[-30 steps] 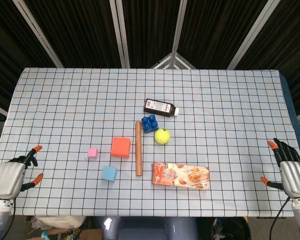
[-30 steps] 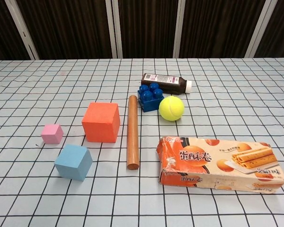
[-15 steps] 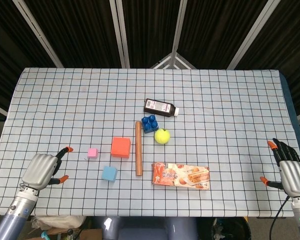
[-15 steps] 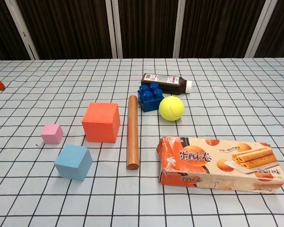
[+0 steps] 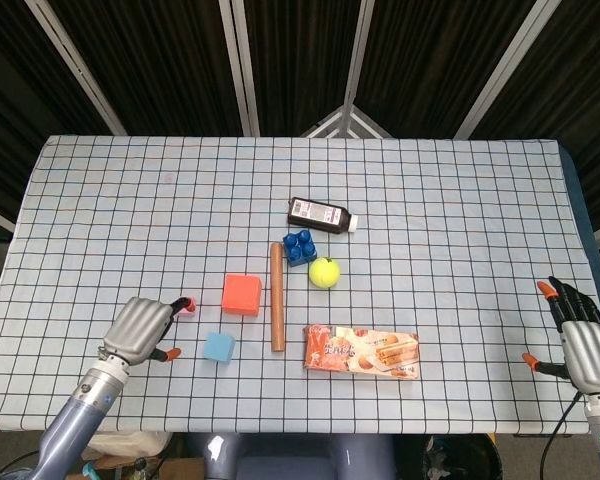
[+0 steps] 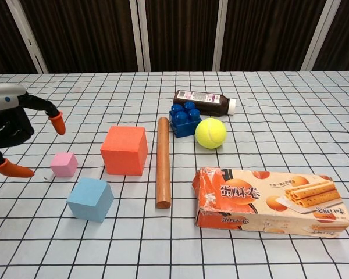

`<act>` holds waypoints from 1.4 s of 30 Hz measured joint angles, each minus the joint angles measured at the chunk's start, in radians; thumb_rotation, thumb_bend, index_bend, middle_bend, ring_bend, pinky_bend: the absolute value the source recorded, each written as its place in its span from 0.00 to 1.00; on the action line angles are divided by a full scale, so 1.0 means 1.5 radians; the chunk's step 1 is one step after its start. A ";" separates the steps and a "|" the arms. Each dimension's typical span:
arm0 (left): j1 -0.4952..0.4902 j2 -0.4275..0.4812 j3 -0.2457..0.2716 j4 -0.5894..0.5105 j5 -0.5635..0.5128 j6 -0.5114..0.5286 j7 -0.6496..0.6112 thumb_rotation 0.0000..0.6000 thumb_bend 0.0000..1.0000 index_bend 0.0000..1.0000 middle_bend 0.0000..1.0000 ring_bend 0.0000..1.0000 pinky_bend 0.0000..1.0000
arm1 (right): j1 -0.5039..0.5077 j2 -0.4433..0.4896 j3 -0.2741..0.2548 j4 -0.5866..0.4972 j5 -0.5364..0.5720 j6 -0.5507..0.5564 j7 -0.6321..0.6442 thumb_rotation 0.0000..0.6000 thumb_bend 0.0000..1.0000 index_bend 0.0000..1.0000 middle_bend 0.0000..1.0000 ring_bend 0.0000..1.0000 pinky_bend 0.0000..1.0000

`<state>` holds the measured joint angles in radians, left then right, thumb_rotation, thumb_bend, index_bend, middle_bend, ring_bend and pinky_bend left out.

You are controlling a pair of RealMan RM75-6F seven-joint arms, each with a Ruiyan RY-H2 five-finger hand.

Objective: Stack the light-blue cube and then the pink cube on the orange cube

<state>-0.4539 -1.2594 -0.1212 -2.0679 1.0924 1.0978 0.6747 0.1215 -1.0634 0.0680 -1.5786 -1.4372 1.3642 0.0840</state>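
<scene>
A robot's left hand (image 5: 140,326) hovers above the checked tablecloth (image 5: 460,190) with its orange-tipped fingers (image 6: 57,123) spread wide and nothing in its grasp, just to the left of the cubes it is tasked to stack. The small light-blue foam cube (image 5: 218,347) sits alone on the cloth, just to the right of that hand and slightly nearer the table's front edge. The smaller pink cube (image 6: 64,164) lies just beyond the hand's fingertips, almost hidden behind them from overhead but plain in the chest view, untouched. The larger orange cube (image 5: 241,294), the base of the planned stack, stands near both, a little farther back and to the right; nothing yet rests on it.

The left hand is by far the nearer; the right hand (image 5: 583,341) waits at the opposite front corner, well apart from all three cubes, fingers apart and empty. By this onlooker's reading, the first reach is a short sideways move to the right for the light-blue cube.

A wooden dowel (image 5: 276,296) lies just right of the orange cube, its long axis running front to back. No container is on the table but a closed orange snack box (image 5: 361,351) and a capped dark bottle (image 5: 323,215) lying on its side; the box's contents cannot be seen.
</scene>
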 measured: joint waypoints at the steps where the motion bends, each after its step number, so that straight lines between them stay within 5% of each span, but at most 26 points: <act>1: -0.006 -0.006 0.001 0.001 -0.008 -0.001 0.007 1.00 0.20 0.33 0.84 0.79 0.88 | 0.000 0.000 0.000 0.000 0.000 0.000 0.000 1.00 0.13 0.00 0.01 0.01 0.10; 22: -0.087 -0.092 0.032 0.028 -0.083 0.001 0.084 1.00 0.25 0.33 0.84 0.79 0.88 | 0.000 0.005 -0.001 0.001 -0.004 0.000 0.016 1.00 0.13 0.00 0.01 0.01 0.10; 30: -0.098 -0.104 0.045 0.033 -0.094 0.024 0.107 1.00 0.25 0.24 0.83 0.79 0.88 | -0.001 0.008 -0.001 0.001 -0.003 0.001 0.023 1.00 0.13 0.00 0.01 0.01 0.10; 42: -0.115 -0.112 0.079 0.024 -0.116 0.042 0.148 1.00 0.21 0.26 0.83 0.79 0.88 | 0.002 0.008 -0.001 -0.002 0.002 -0.009 0.018 1.00 0.13 0.00 0.01 0.01 0.10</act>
<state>-0.6260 -1.4270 -0.0027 -2.0320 0.9184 1.1609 0.8974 0.1245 -1.0513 0.0658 -1.5813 -1.4349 1.3507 0.1112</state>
